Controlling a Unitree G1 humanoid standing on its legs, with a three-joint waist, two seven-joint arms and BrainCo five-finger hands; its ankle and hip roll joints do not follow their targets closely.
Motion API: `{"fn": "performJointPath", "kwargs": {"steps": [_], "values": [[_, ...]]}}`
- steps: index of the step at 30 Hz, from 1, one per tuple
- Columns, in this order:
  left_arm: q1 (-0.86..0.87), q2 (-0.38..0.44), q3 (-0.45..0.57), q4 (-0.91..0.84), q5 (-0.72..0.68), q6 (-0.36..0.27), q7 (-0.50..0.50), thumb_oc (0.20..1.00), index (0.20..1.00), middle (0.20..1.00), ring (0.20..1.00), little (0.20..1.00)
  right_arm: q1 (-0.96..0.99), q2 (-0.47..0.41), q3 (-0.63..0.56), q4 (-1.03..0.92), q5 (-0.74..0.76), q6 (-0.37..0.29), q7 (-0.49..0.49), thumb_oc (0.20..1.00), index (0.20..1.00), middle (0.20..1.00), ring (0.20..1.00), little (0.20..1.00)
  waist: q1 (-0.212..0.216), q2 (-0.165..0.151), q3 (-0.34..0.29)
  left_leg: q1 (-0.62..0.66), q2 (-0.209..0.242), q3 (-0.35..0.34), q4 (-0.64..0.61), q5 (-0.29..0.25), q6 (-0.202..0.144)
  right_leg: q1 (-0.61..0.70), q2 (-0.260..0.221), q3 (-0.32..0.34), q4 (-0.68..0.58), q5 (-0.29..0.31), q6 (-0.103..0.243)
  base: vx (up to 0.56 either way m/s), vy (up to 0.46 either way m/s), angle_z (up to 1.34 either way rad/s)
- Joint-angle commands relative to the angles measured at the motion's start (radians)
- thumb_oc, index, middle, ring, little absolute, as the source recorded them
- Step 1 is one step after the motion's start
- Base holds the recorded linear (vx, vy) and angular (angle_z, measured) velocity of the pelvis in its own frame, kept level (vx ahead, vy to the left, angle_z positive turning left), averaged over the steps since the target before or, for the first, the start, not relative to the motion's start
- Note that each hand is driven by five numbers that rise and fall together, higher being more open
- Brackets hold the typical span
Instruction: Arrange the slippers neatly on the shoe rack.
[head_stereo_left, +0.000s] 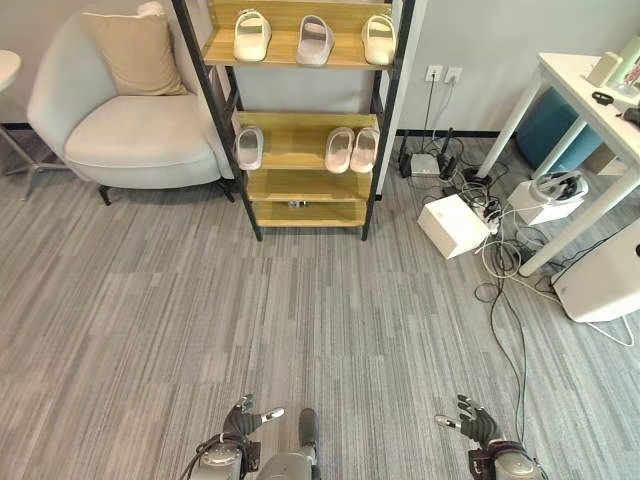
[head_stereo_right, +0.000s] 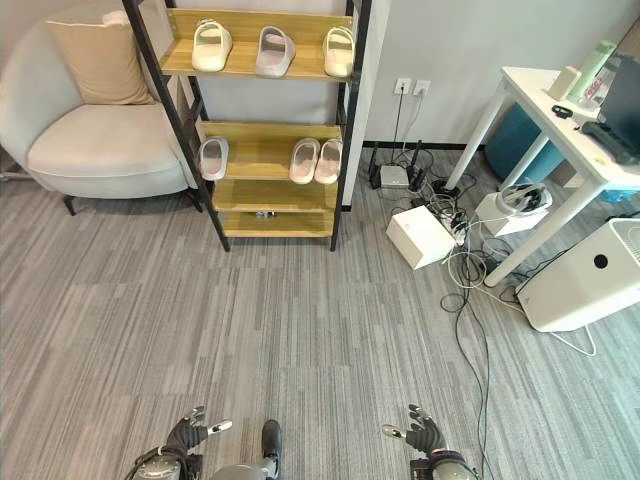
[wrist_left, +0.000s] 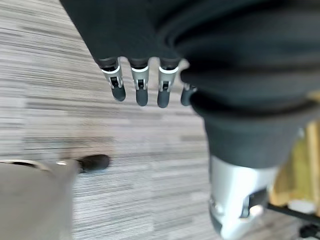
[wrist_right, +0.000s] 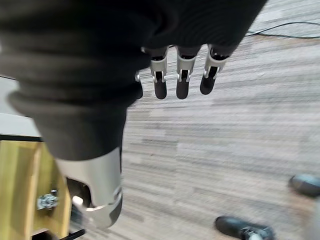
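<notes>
Left eye view cuts off the shoe rack top; both hands hang empty, fingers relaxed.

The shoe rack has wooden shelves in a dark frame and stands on the grey floor. On the top shelf three slippers lie apart. On the middle shelf one slipper lies at the left, and a pair lies side by side at the right.
</notes>
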Motion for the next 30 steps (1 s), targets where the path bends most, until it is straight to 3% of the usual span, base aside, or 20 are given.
{"fn": "performJointPath", "kwargs": {"steps": [1,3,5,6,7,9,12,15,17,18,21,22,23,24,26,27,28,30], "values": [[-0.009,0.049,-0.001,-0.062,-0.002,-0.027,0.006,1.000,1.000,1.000,1.000,1.000,-0.034,-0.013,-0.002,-0.037,0.008,-0.024,-0.004,1.000,1.000,1.000,1.000,1.000,0.013,-0.019,0.029,0.022,0.032,0.053,0.034,-0.076,-0.101,0.021,-0.075,0.047,-0.166,0.351,0.053,0.19,0.128,0.14],[-0.018,0.061,-0.009,-0.070,0.004,-0.025,0.000,1.000,1.000,1.000,1.000,1.000,-0.030,-0.004,-0.005,-0.038,0.012,-0.023,-0.002,1.000,1.000,1.000,1.000,1.000,-0.002,-0.003,0.047,0.082,0.033,0.041,0.015,-0.100,-0.095,-0.061,-0.064,0.019,-0.118,0.366,0.043,0.25,0.107,0.29],[-0.021,0.066,-0.010,-0.072,0.008,-0.025,-0.002,1.000,1.000,1.000,1.000,1.000,-0.021,-0.004,-0.011,-0.046,0.018,-0.021,0.001,1.000,1.000,1.000,1.000,1.000,-0.017,0.004,0.056,0.117,0.031,0.026,0.009,-0.115,-0.101,-0.100,-0.053,-0.008,-0.174,0.344,0.033,0.37,0.000,0.19],[-0.023,0.068,-0.013,-0.075,0.015,-0.022,-0.005,1.000,1.000,1.000,1.000,1.000,-0.014,-0.007,-0.024,-0.047,0.028,-0.021,-0.005,1.000,1.000,1.000,1.000,1.000,-0.038,0.003,0.063,0.168,0.027,0.007,0.004,-0.138,-0.112,-0.117,-0.046,-0.037,-0.314,0.340,0.032,0.38,-0.046,0.22],[-0.022,0.068,-0.013,-0.075,0.015,-0.022,-0.005,1.000,1.000,1.000,1.000,1.000,-0.014,-0.007,-0.024,-0.047,0.028,-0.021,-0.005,1.000,1.000,1.000,1.000,1.000,-0.039,0.004,0.065,0.172,0.028,0.005,0.004,-0.140,-0.113,-0.111,-0.045,-0.040,-0.317,0.340,0.032,0.38,-0.078,0.19],[-0.030,0.067,-0.011,-0.072,0.027,-0.020,-0.008,1.000,1.000,1.000,1.000,1.000,-0.005,-0.006,-0.028,-0.055,0.028,-0.021,-0.006,1.000,1.000,1.000,1.000,1.000,-0.053,0.002,0.061,0.206,0.028,-0.007,0.000,-0.151,-0.124,-0.146,-0.043,-0.049,-0.410,0.375,0.041,0.28,-0.083,0.31],[-0.038,0.060,-0.007,-0.069,0.032,-0.021,-0.009,1.000,1.000,1.000,1.000,1.000,0.014,-0.014,-0.038,-0.076,0.013,-0.019,-0.006,1.000,1.000,1.000,1.000,1.000,-0.072,0.005,0.054,0.257,0.034,-0.028,0.005,-0.170,-0.139,-0.152,-0.041,-0.093,-0.452,0.418,0.056,0.30,-0.121,0.26],[-0.034,0.050,-0.009,-0.053,0.028,-0.023,-0.014,1.000,1.000,1.000,1.000,1.000,0.027,-0.021,-0.043,-0.075,0.013,-0.022,-0.009,1.000,1.000,1.000,1.000,1.000,-0.079,0.010,0.030,0.282,0.054,-0.041,0.053,-0.189,-0.153,-0.125,-0.022,-0.093,-0.448,0.393,0.032,0.26,-0.170,0.24],[-0.031,0.046,-0.005,-0.038,0.008,-0.023,-0.025,1.000,1.000,1.000,1.000,1.000,0.013,-0.041,-0.035,-0.066,0.029,-0.028,-0.004,1.000,1.000,1.000,1.000,1.000,-0.068,0.012,0.028,0.216,0.078,-0.059,0.270,-0.111,-0.196,-0.062,0.012,-0.089,-0.463,0.361,-0.008,0.23,-0.251,0.31],[-0.031,0.046,-0.005,-0.038,0.008,-0.023,-0.025,1.000,1.000,1.000,1.000,1.000,0.013,-0.041,-0.035,-0.065,0.030,-0.029,-0.004,1.000,1.000,1.000,1.000,1.000,-0.070,0.012,0.028,0.213,0.079,-0.060,0.276,-0.113,-0.196,-0.062,0.013,-0.091,-0.464,0.361,-0.008,0.15,-0.210,0.04],[-0.041,0.048,-0.006,-0.022,0.002,-0.024,-0.025,1.000,1.000,1.000,1.000,1.000,0.010,-0.067,-0.033,-0.070,0.038,-0.032,0.005,1.000,1.000,1.000,1.000,1.000,-0.050,-0.007,0.052,0.120,0.050,-0.100,0.475,-0.060,-0.213,-0.005,0.012,-0.085,-0.485,0.343,-0.036,0.11,-0.134,-0.20],[-0.041,0.048,-0.006,-0.022,0.002,-0.024,-0.025,1.000,1.000,1.000,1.000,1.000,0.010,-0.067,-0.033,-0.070,0.038,-0.032,0.005,1.000,1.000,1.000,1.000,1.000,-0.050,-0.007,0.052,0.120,0.050,-0.100,0.475,-0.061,-0.213,-0.005,0.012,-0.086,-0.485,0.343,-0.037,0.22,-0.085,-0.30],[-0.045,0.044,-0.001,-0.007,-0.009,-0.022,-0.020,1.000,1.000,1.000,1.000,1.000,0.011,-0.073,-0.033,-0.051,0.038,-0.019,0.006,1.000,1.000,1.000,1.000,1.000,-0.038,-0.021,0.054,0.038,0.065,-0.055,0.423,-0.072,-0.202,0.034,0.000,-0.089,-0.503,0.322,-0.037,0.19,-0.046,-0.14],[-0.044,0.044,-0.001,-0.007,-0.009,-0.022,-0.020,1.000,1.000,1.000,1.000,1.000,0.011,-0.073,-0.033,-0.052,0.038,-0.019,0.006,1.000,1.000,1.000,1.000,1.000,-0.036,-0.020,0.055,0.040,0.066,-0.053,0.424,-0.075,-0.202,0.036,0.001,-0.087,-0.504,0.321,-0.036,0.29,-0.032,0.08],[-0.038,0.043,0.002,0.003,-0.007,-0.020,-0.018,1.000,1.000,1.000,1.000,1.000,0.022,-0.067,-0.039,-0.037,0.043,-0.017,0.006,1.000,1.000,1.000,1.000,1.000,-0.026,-0.021,0.046,0.018,0.096,-0.006,0.268,-0.103,-0.186,0.064,-0.002,-0.083,-0.515,0.302,-0.024,0.27,0.080,0.07],[-0.037,0.037,0.000,0.019,-0.002,-0.020,-0.012,1.000,1.000,1.000,1.000,1.000,0.029,-0.066,-0.036,-0.028,0.037,-0.018,0.001,1.000,1.000,1.000,1.000,1.000,-0.020,-0.002,0.039,-0.021,0.143,0.010,0.117,-0.032,-0.198,0.082,0.006,-0.084,-0.523,0.278,-0.017,0.24,0.104,-0.04],[-0.036,0.037,0.000,0.019,-0.002,-0.020,-0.011,1.000,1.000,1.000,1.000,1.000,0.030,-0.066,-0.036,-0.028,0.037,-0.019,0.001,1.000,1.000,1.000,1.000,1.000,-0.020,-0.002,0.040,-0.013,0.142,0.010,0.105,-0.026,-0.199,0.086,0.005,-0.085,-0.523,0.276,-0.017,0.23,0.128,0.00],[-0.043,0.033,-0.004,0.029,0.001,-0.018,-0.006,1.000,1.000,1.000,1.000,1.000,0.034,-0.071,-0.036,-0.020,0.027,-0.020,-0.001,1.000,1.000,1.000,1.000,1.000,-0.022,0.008,0.037,-0.056,0.190,0.054,0.012,0.053,-0.225,0.117,0.001,-0.099,-0.539,0.260,-0.010,0.20,0.117,-0.12]]}}
